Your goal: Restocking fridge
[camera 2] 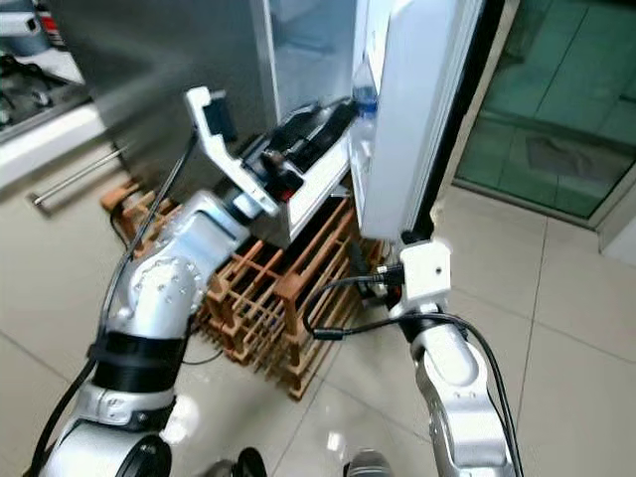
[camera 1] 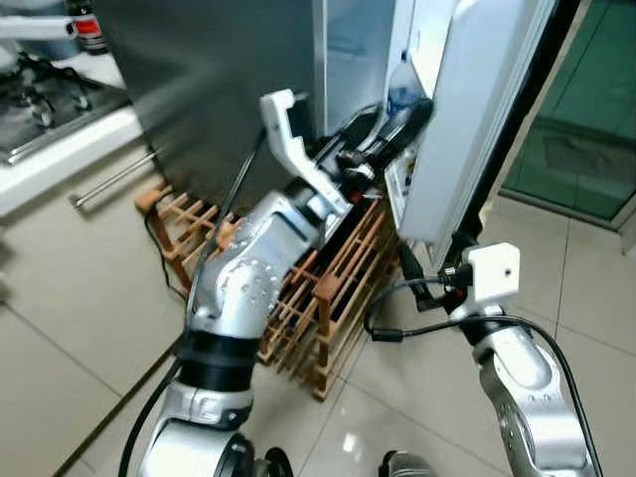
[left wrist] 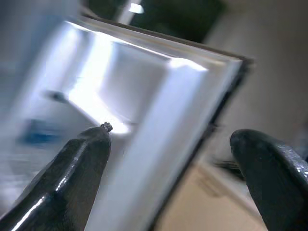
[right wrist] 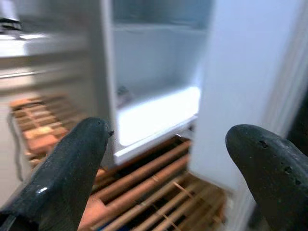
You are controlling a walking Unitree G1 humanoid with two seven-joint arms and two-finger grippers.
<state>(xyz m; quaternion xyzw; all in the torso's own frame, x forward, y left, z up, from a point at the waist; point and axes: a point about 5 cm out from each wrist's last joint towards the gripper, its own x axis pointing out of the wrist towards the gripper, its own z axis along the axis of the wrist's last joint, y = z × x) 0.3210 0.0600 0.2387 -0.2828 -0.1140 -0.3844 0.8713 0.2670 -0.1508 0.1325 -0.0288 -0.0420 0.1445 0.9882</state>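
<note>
- Left pincer (camera 1: 402, 117) reaches between the fridge body and its open door (camera 1: 467, 109), its two black fingers (left wrist: 72, 168) spread apart and gripping nothing; a plastic bottle (camera 1: 402, 89) sits in the door's inner side just beside the fingertips, and whether they touch cannot be told.
- Right pincer (right wrist: 168, 159) is held low by the door's bottom corner, its two fingers parted and empty, pointing at the lit fridge compartment (right wrist: 154, 115).
- One fridge (camera 1: 248, 79) stands with its steel side toward the camera; the white door swings out toward the right, leaving a narrow slot that the left forearm occupies.
- One wooden rack (camera 1: 328, 298) lies on the tiled floor (camera 1: 586, 288) underneath the fridge, directly below the left arm and beside the right wrist.
- Left arm is bent at the elbow and stretched up and forward; the right arm rises nearly straight from below.
- A worktop (camera 1: 50, 149) with a gas hob (camera 1: 40, 104) runs along the left edge, well apart from both arms.
</note>
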